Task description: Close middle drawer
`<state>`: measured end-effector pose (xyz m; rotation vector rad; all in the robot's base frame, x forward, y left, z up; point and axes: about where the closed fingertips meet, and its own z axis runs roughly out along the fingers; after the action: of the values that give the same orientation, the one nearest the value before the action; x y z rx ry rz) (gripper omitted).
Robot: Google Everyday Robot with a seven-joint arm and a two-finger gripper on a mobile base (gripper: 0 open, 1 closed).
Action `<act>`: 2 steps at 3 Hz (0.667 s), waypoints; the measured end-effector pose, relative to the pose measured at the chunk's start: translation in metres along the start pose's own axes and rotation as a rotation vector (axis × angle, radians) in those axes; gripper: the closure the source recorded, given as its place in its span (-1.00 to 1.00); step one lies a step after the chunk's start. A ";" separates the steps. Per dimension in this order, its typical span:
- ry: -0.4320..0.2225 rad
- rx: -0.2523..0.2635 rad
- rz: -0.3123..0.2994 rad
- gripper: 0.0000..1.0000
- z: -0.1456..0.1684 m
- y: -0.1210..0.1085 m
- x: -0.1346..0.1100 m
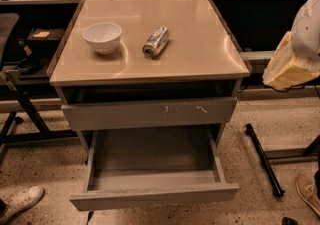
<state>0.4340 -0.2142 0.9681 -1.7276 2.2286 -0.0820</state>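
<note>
1. Lying on its side on the beige square cabinet top (pixel 200 54), a dented silver drink can (pixel 155 42) carries print too small to read. A round white bowl (pixel 102 37) stands near it.
2. Robot's gripper (pixel 287 66), white above and tan below, hangs at the right edge, well apart from both drawers. Released or clenched: cannot tell.
3. Wide, shallow grey middle drawer (pixel 152 196) stands pulled out, directly below the grey front with pale orange scratches (pixel 150 113).

- Bowl (pixel 102 37) left of can (pixel 155 42), both on cabinet top (pixel 200 54).
- Middle drawer (pixel 152 196) out toward near side, below upper front (pixel 150 114).
- Gripper (pixel 287 68) at right, beside cabinet top.
</note>
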 end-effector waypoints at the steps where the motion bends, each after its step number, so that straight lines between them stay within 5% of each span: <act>1: -0.075 -0.020 -0.024 1.00 0.036 0.037 -0.011; 2: -0.124 -0.080 -0.026 1.00 0.104 0.074 -0.021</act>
<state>0.3991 -0.1586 0.8567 -1.7520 2.1474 0.1066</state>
